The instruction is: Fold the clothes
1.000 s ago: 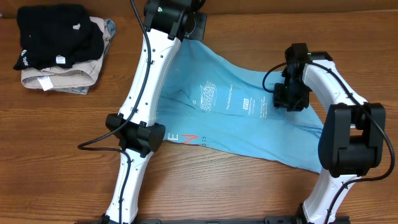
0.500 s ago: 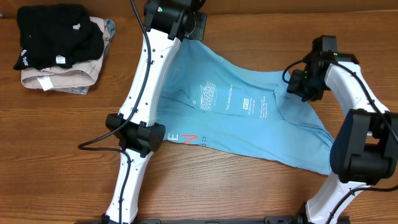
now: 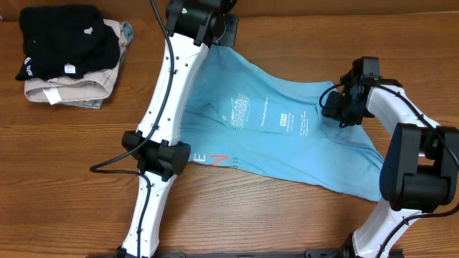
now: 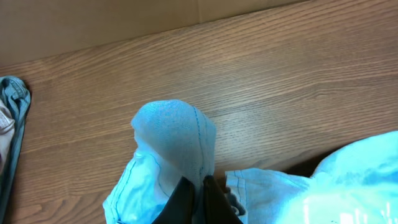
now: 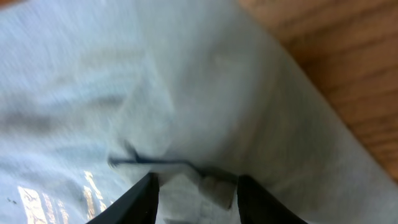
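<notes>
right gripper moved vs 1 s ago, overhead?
Yes. The right gripper swung right, away from the white logos on the sky-blue T-shirt, then came partway back.

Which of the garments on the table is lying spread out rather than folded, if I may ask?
The sky-blue T-shirt with white print; the black garment and the beige garment beneath it lie folded in a stack.

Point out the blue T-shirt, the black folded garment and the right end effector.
blue T-shirt (image 3: 265,150): overhead view, plain fabric below the white logos.
black folded garment (image 3: 64,39): overhead view, middle of its top face.
right end effector (image 5: 196,182): right wrist view, midway between its two fingertips.
</notes>
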Robot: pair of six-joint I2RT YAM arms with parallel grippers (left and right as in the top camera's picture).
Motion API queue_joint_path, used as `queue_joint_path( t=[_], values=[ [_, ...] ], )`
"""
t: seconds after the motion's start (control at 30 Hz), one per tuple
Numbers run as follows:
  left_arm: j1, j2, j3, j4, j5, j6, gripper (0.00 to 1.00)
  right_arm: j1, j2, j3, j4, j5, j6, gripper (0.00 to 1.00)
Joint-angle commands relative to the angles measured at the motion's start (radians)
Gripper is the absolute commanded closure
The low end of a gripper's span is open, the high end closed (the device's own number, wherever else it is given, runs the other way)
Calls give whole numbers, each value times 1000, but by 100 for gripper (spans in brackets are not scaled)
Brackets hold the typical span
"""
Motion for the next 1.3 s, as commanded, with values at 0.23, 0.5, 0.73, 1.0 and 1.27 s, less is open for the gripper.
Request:
queue_joint_path(
  t=[0.23,0.5,0.73,1.0,1.27],
  values=[
    [5,2,4,-2,9,-21,96,2,-26,-6,34,-13,3,91],
    [5,2,5,-1,1,-19,96,-4,-74,48,-9,-16,10,96],
    [25,2,20,3,2,-14,94,-101,-173,325,-128,-12,14,96],
    [51,2,21,53,5,-14,89,-257,-173,513,-145,3,-48,96],
    [65,2,20,92,5,-13,90,-325,-173,510,-197,2,-77,96]
  ],
)
